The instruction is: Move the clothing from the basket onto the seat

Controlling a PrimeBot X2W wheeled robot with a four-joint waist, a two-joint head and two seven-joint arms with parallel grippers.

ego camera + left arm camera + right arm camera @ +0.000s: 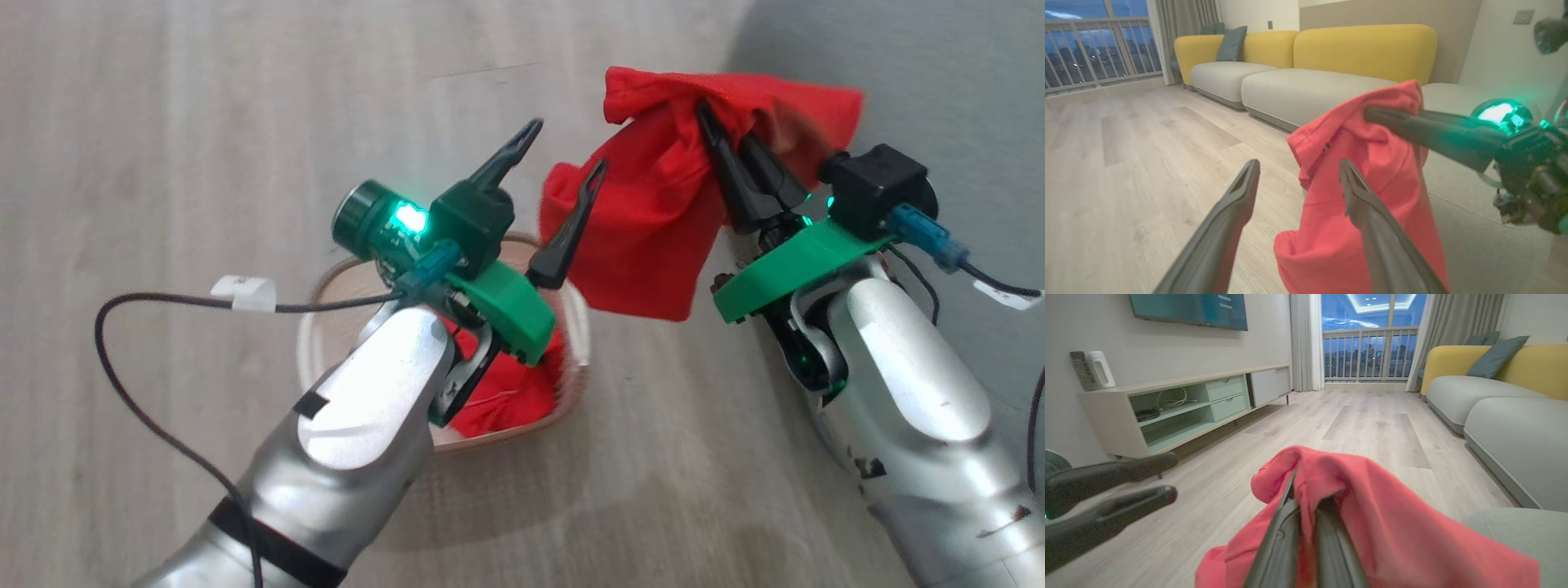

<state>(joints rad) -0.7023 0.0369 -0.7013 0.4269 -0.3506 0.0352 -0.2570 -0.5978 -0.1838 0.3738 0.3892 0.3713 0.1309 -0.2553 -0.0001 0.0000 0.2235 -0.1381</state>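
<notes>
The right gripper (722, 135) is clenching a red garment (653, 237), its two fingers pressed together in a bunched fold near the top. The cloth is hanging free in the air between the basket (309, 343) and the seat (939, 82), touching neither. The left gripper (567, 147) is hovering just left of the cloth with its fingers spread apart and nothing between them.

By my judgement the task is running roughly a quarter done. One garment is out of the basket but not yet lying on the seat. A second red piece (506, 392) is lying in the basket's near right part, partly hidden under the left arm, and is waiting for its own trip.

The basket is standing on a pale wood-plank floor (163, 163), with the grey-green seat rising at the far right. Farther out, a sofa (1331, 90) with yellow backs is lining one wall, and a low media cabinet (1180, 408) is facing it beside a balcony window (1363, 351).
</notes>
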